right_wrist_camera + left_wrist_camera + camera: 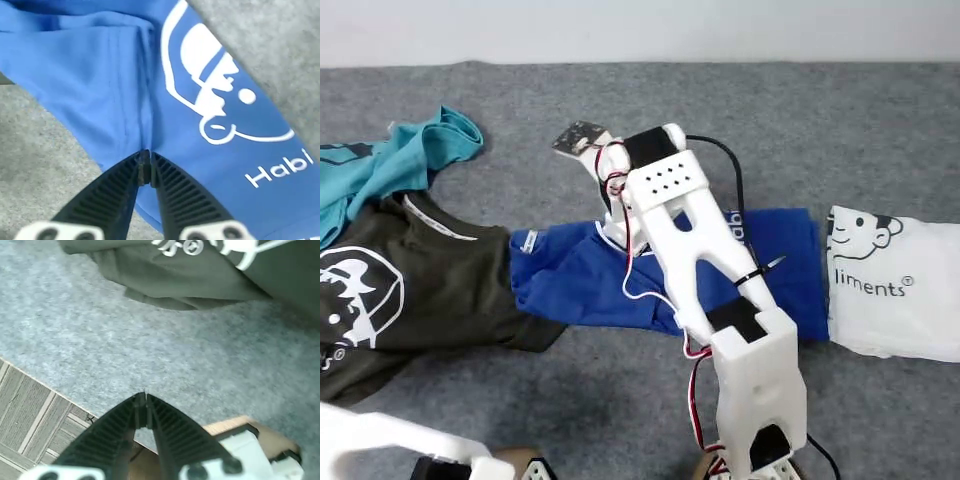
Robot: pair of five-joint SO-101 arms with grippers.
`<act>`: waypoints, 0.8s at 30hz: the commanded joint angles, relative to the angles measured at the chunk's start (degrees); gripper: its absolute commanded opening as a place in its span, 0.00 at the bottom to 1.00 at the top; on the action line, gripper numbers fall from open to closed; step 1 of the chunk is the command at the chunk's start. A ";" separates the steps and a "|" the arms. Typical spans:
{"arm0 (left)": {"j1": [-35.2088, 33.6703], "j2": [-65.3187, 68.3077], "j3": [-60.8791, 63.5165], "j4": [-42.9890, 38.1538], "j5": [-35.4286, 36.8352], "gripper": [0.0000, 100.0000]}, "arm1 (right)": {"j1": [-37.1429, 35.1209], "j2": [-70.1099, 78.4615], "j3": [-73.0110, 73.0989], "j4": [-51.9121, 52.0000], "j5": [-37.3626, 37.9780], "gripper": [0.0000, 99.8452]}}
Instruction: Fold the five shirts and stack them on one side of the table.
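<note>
Grey felt is covering the table [620,400] in the high view. A teal shirt [380,165] is lying crumpled at 10 o'clock, touching a dark shirt [420,280] that is spreading out unfolded at 9 o'clock. A blue shirt [570,280] is lying bunched at the centre, and its 9 o'clock edge is meeting the dark shirt's sleeve. A white shirt [900,290] is lying folded flat at 3 o'clock, just beside the blue shirt. The right arm [690,240] is extending from 6 o'clock across the blue shirt, with its wrist sitting over the garment's 12 o'clock edge. The left arm [380,432] is lying low at 7 o'clock.

In the left wrist view, the left gripper [145,401] is clenched with nothing between its jaws, and the tips are touching each other. It is hanging above bare felt near the table edge, with striped floor [25,410] showing beyond that edge. The dark shirt [200,275] is lying well apart from the tips.

In the right wrist view, the right gripper [145,169] is hovering above a fold of the blue shirt [100,75], its jaws pressing together on nothing. A white print [210,100] is showing on the cloth beside the fold
</note>
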 commanded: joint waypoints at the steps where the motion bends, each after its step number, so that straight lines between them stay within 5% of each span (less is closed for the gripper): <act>1: 0.62 -3.78 -2.42 2.11 -0.09 0.00 | 5.32 -4.18 -2.11 2.51 -2.20 0.01; 10: 9.85 -27.43 6.55 2.11 -6.24 0.00 | 23.25 -7.43 -2.02 2.33 -3.78 0.02; 14: 12.40 -37.98 13.05 2.11 -11.87 0.00 | 30.20 -5.41 -2.02 2.33 -3.78 0.14; 18: 12.57 -44.31 16.92 1.93 -15.65 0.02 | 33.27 -1.71 -2.02 2.24 -8.00 0.24; 24: 12.57 -45.19 19.47 1.14 -15.74 0.13 | 33.89 5.58 -2.02 2.15 -11.69 0.25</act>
